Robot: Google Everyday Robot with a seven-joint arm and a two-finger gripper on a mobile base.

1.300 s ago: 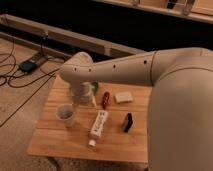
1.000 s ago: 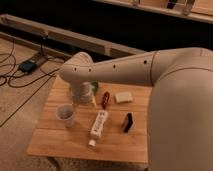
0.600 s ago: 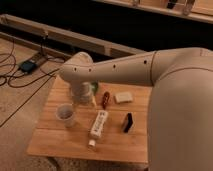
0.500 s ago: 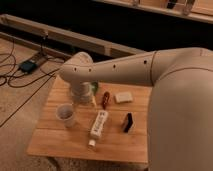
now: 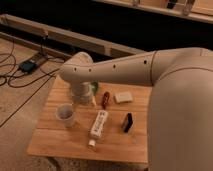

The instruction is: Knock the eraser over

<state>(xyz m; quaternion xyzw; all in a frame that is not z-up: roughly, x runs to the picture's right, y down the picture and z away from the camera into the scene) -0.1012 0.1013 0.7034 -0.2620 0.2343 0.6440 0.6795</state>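
Beside white bar | eraser: thin black slab, upright | jaws near cup, state unclear

Looking at a wooden table carrying a clear cup at left, a long white bar lying beside it, a slim red marker and a pale cream block lying farther back; finding the gripper hanging just behind the cup; spotting a dark box with cables sitting on the floor at left

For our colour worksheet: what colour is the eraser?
Black; the eraser shows in the camera view, the hand hanging by the cup.
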